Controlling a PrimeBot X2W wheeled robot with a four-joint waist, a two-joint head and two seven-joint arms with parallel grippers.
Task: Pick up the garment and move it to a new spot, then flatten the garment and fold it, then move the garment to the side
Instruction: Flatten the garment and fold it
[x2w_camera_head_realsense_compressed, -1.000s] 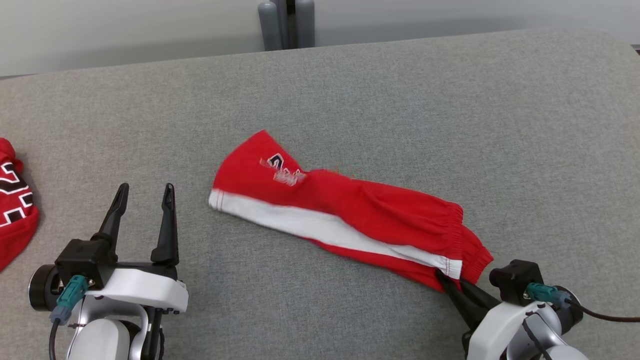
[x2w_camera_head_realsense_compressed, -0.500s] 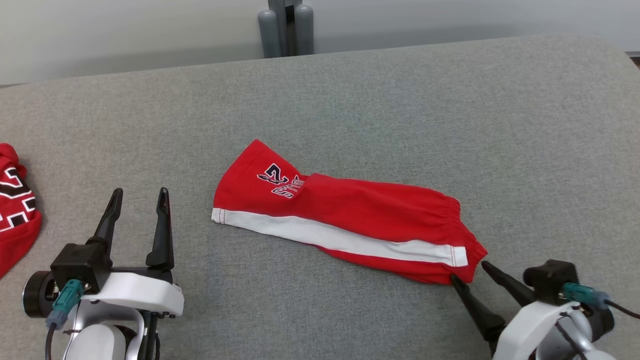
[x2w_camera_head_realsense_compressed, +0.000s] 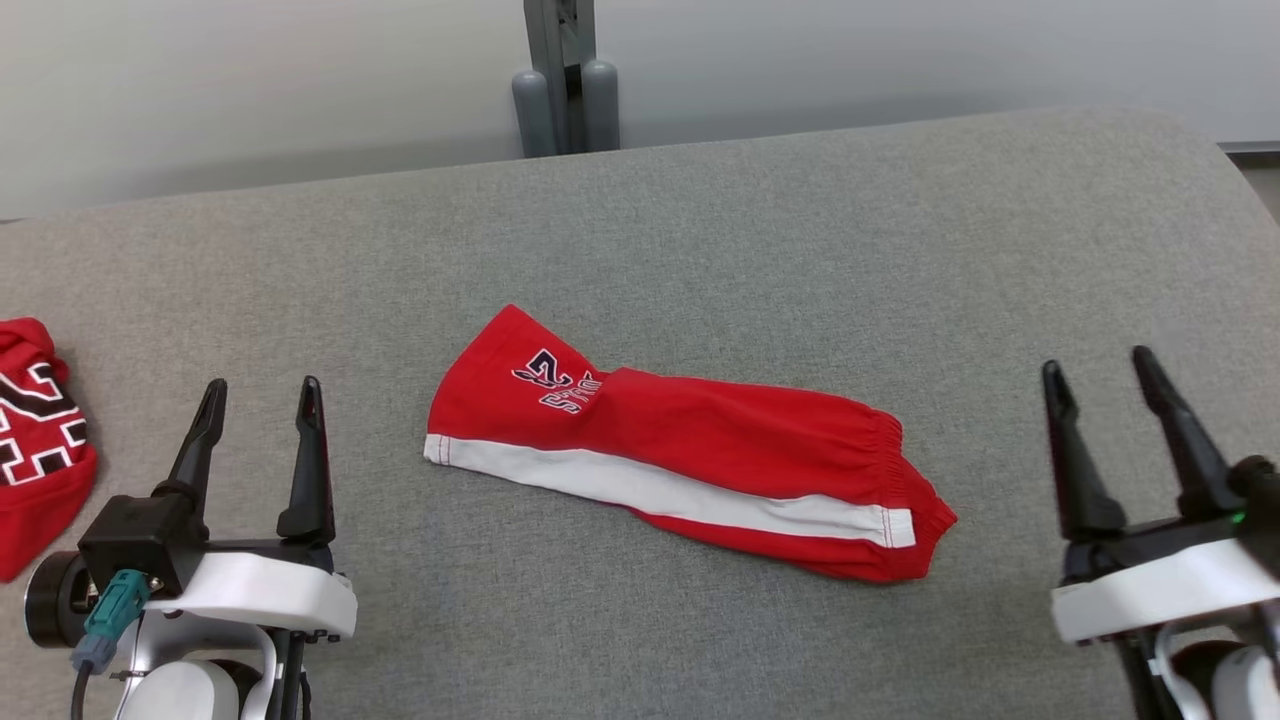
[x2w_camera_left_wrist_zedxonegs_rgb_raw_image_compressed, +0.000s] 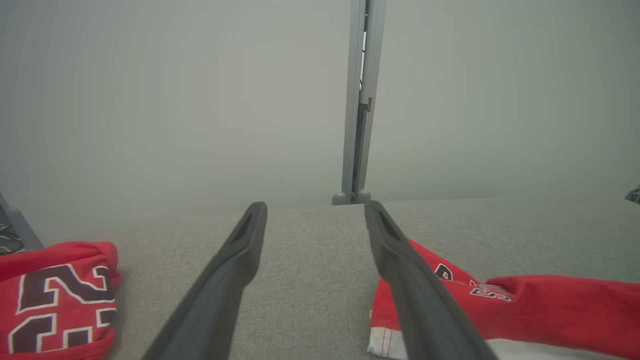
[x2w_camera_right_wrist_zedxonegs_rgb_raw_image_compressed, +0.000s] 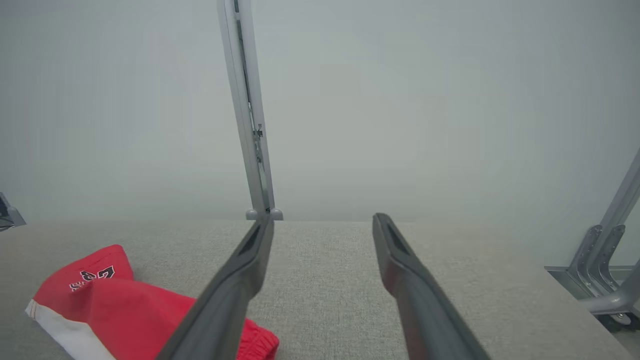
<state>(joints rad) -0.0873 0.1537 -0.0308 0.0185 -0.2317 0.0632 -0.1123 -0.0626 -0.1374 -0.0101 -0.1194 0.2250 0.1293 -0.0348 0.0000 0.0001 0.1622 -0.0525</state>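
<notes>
Head view: red garment (x2w_camera_head_realsense_compressed: 700, 450) w/ white stripe; left end effector (x2w_camera_head_realsense_compressed: 262, 384), right end effector (x2w_camera_head_realsense_compressed: 1095, 360) spread.

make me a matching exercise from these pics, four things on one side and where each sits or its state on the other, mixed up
Things:
1. red shorts
2. red numbered garment
3. grey post
4. right gripper

Places or states:
a. behind the far edge of the grey surface
b. open, at the lower right, touching no cloth
c. lying in the middle, white stripe showing
d. at the left edge of the head view

Pairs: 1-c, 2-d, 3-a, 4-b
</notes>
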